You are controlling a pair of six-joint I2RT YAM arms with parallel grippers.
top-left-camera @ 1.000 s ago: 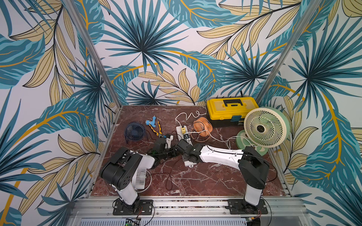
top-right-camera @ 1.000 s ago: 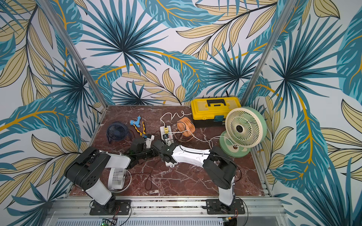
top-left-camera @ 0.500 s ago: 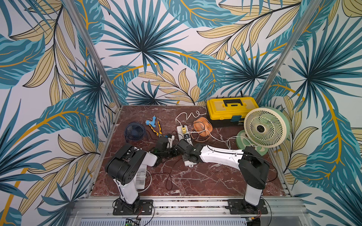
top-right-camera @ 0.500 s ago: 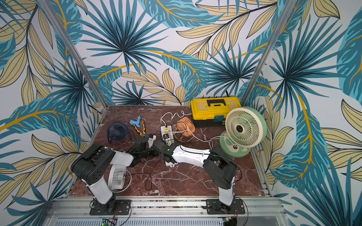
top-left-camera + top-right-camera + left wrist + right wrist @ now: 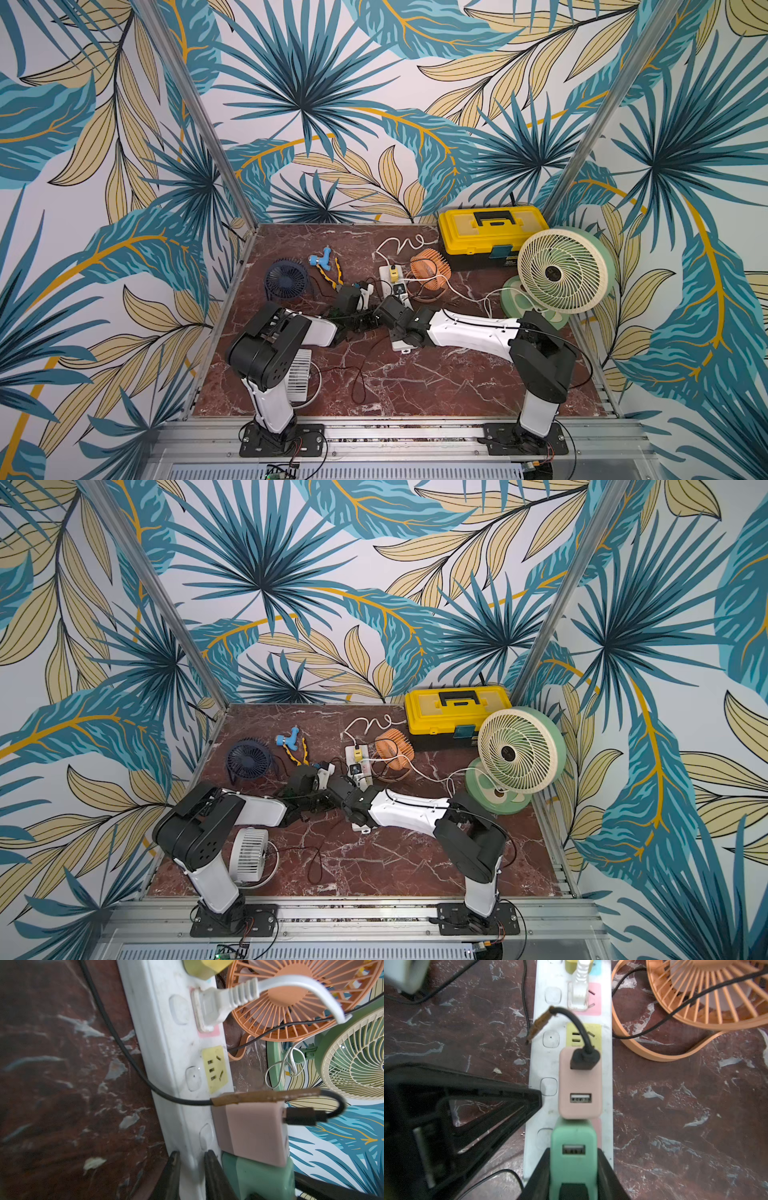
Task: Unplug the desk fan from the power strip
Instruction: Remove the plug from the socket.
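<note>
Mid-unplug: pinching power strip (image 5: 166, 1053) edge with left gripper (image 5: 191, 1155), clamping green charger (image 5: 573, 1132) with right gripper (image 5: 573, 1152); next, pull straight up.

A staged robot test booth: leaf-print wall panels (image 5: 299, 104) on aluminium posts (image 5: 199, 116) enclose a marble-look tabletop (image 5: 415, 374), and robot arms (image 5: 469, 332) are bolted to a metal rail (image 5: 403, 432).

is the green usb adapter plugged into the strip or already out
Plugged in: the green adapter sits flush on the power strip against the pink adapter, with the right gripper shut on it.
</note>
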